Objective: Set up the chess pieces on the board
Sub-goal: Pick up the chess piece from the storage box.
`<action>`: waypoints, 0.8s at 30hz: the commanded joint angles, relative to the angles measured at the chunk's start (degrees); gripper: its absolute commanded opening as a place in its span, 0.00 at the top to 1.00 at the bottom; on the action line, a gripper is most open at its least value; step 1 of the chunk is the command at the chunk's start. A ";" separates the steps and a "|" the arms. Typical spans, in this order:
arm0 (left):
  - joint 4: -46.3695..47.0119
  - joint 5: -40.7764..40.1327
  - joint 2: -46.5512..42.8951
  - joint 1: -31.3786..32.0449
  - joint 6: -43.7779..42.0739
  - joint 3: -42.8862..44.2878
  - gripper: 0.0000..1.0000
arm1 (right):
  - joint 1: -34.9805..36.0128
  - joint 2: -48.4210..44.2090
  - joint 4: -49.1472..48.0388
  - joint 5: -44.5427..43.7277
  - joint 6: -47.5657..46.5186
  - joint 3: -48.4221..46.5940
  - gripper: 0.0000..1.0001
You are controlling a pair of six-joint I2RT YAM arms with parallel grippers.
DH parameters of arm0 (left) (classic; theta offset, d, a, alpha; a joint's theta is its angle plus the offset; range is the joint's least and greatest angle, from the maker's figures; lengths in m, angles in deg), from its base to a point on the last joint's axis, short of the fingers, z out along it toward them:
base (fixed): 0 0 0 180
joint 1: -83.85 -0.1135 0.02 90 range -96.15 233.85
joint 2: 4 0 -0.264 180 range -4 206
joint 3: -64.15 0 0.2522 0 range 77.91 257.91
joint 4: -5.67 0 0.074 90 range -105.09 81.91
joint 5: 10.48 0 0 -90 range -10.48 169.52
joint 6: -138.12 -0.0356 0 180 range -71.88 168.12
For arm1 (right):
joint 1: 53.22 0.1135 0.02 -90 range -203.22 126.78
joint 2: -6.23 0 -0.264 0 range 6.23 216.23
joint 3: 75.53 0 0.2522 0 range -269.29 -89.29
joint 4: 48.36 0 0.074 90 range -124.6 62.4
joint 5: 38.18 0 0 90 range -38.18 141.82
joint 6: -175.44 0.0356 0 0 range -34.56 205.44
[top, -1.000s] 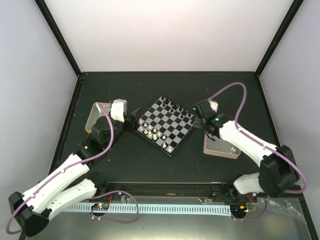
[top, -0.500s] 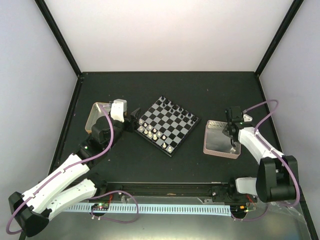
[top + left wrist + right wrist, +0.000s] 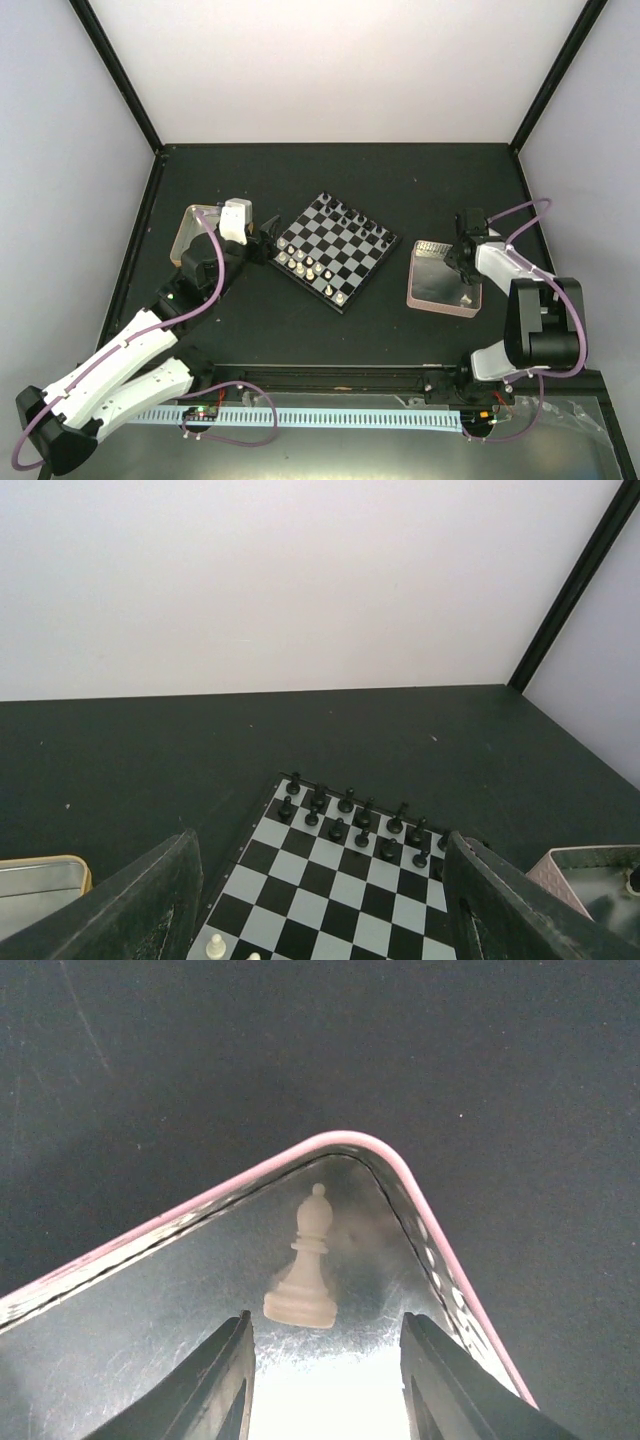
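The board [image 3: 334,250] lies mid-table, turned diagonally. Black chess pieces [image 3: 352,217] line its far-right side and cream-white ones [image 3: 303,264] its near-left side. My left gripper [image 3: 266,240] hovers open at the board's left corner. In the left wrist view its fingers [image 3: 152,904] frame the board [image 3: 330,892] and the black rows [image 3: 352,816], holding nothing. My right gripper [image 3: 462,262] is over the pink tray [image 3: 424,297]. In the right wrist view it stands open [image 3: 325,1355], with a white bishop [image 3: 305,1265] just ahead of the fingertips in the tray's corner [image 3: 400,1175], not gripped.
A yellow-rimmed metal tin [image 3: 188,232] sits left of the board, behind my left arm, and shows in the left wrist view [image 3: 35,878]. The pink tray's corner [image 3: 560,868] shows there at right. Black frame posts stand at the back corners.
My right arm has swung from the board's right corner back over the pink tray, and its jaws have opened wider. The left arm has not moved.
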 commanded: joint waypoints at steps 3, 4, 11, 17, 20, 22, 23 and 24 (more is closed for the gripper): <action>0.20 0.46 -0.66 -0.38 -0.08 0.59 0.32 | -0.65 1.79 -2.42 0.42 -0.35 -1.59 0.58; 0.19 0.45 -0.63 -0.40 -0.08 0.58 0.32 | -0.70 2.26 -2.34 0.58 -0.47 -1.78 0.58; 0.17 0.36 -0.61 -0.42 -0.01 0.56 0.32 | -0.69 4.19 -1.99 -0.94 -0.31 -2.64 0.60; 0.11 0.54 -0.42 -0.39 0.00 0.55 0.32 | -0.83 6.34 -1.67 -1.31 0.27 -3.50 0.66; 0.19 0.46 -0.44 -0.43 0.01 0.55 0.32 | -1.01 7.30 -1.23 -1.11 0.47 -4.06 0.68; 0.20 0.50 -0.44 -0.41 0.02 0.57 0.32 | -1.18 7.53 -0.96 -0.98 0.63 -4.27 0.68; 0.17 0.49 -0.42 -0.43 0.07 0.58 0.32 | -1.25 7.55 -0.79 -0.95 0.65 -4.28 0.70; 0.19 0.53 -0.42 -0.36 0.10 0.53 0.32 | -1.34 7.52 -0.66 -0.88 0.61 -4.28 0.73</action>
